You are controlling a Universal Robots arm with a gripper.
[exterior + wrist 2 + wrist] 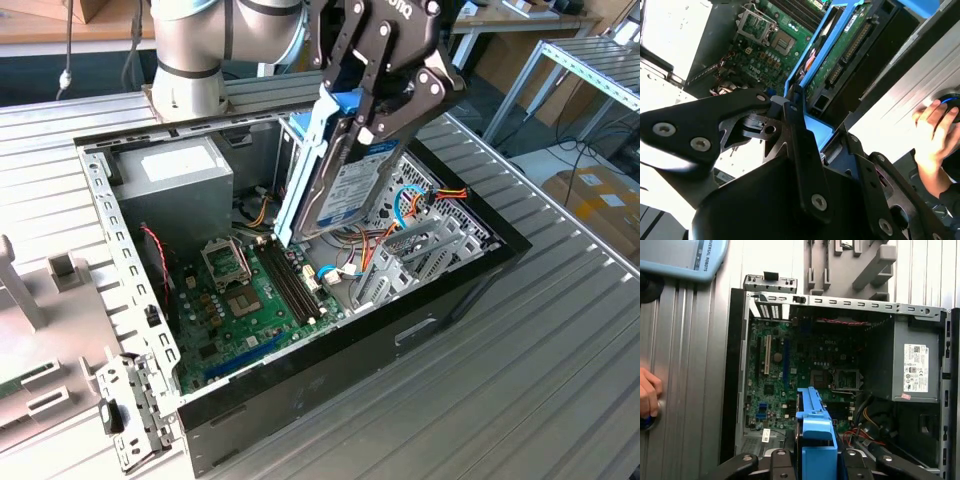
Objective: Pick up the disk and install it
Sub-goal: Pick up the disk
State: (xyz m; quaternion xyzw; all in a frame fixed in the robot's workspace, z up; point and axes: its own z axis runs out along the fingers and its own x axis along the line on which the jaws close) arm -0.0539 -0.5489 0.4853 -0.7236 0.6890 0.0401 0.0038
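My gripper (362, 118) is shut on the disk (340, 190), a silver drive with a white label in a blue plastic rail. It hangs tilted and nearly on edge over the open computer case (470, 290). Its lower corner is still well above the green motherboard (240, 300), beside the metal drive cage (420, 250). In the first wrist view the blue rail of the disk (816, 440) stands between the black fingers (777, 460), above the board. In the second wrist view the disk (840, 55) shows its green underside past the gripper (805, 120).
A grey power supply (175, 175) fills the case's far corner. Coloured cables (440, 195) run near the cage. A grey fixture (50, 290) lies at the exterior view's left. A person's hand (932, 125) rests on the ribbed table beside the case, also seen as a hand (647, 395).
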